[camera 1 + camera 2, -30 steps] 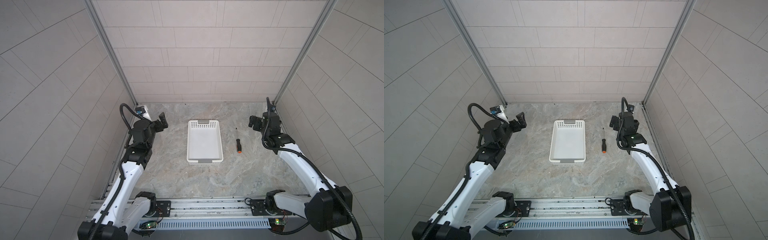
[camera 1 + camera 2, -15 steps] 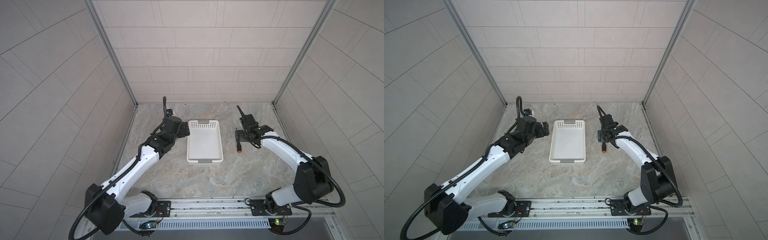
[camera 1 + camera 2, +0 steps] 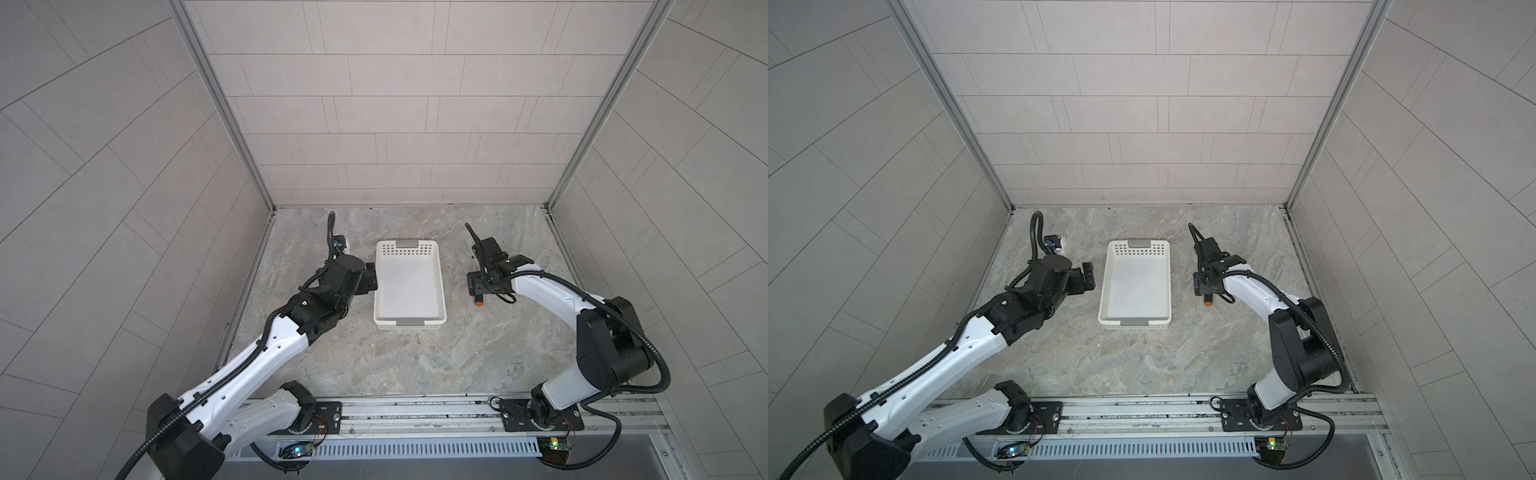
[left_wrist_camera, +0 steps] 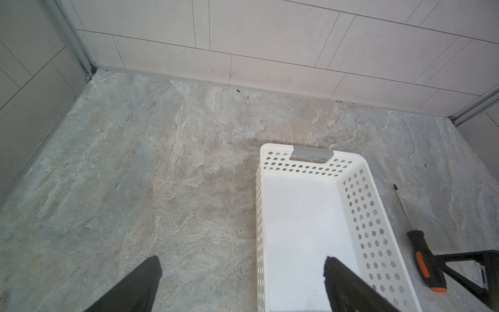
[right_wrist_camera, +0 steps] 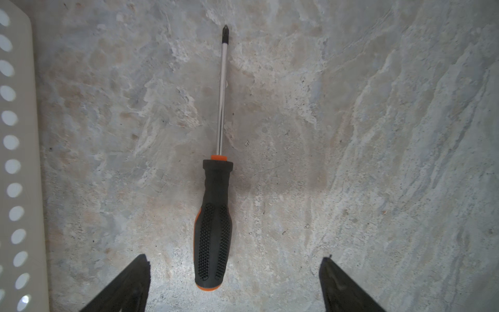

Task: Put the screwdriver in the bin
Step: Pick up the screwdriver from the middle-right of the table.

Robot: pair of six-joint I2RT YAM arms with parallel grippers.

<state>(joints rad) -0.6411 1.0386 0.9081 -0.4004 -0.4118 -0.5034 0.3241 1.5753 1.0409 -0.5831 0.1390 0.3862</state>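
Reaching forward from its base on the front rail, the right arm bends at the elbow and turns its wrist down over the desk (image 3: 415, 365), so the right pincer (image 5: 235, 258) points straight at the surface. Its jaws are spread wide and grasp nothing. The two black fingers (image 5: 121, 283) stand on either side of the handle without touching it.

The screwdriver (image 5: 216, 216) lies flat on the desk, just beside the bin (image 3: 409, 322) on the robot's right. It is parallel to the bin's long wall, with the tip toward the back wall and the orange cap toward the rail. In both top views only that cap (image 3: 1207, 304) and a bit of shaft show from under the pincer.

The left arm stretches across from its own base, and the left pincer (image 4: 241, 264) is also released and empty. Its jaws are both outside the bin, just left of its left long wall. Whether it touches the wall cannot be told.

A small white sticker on the right pincer, seen from the left wrist, is too small to read.
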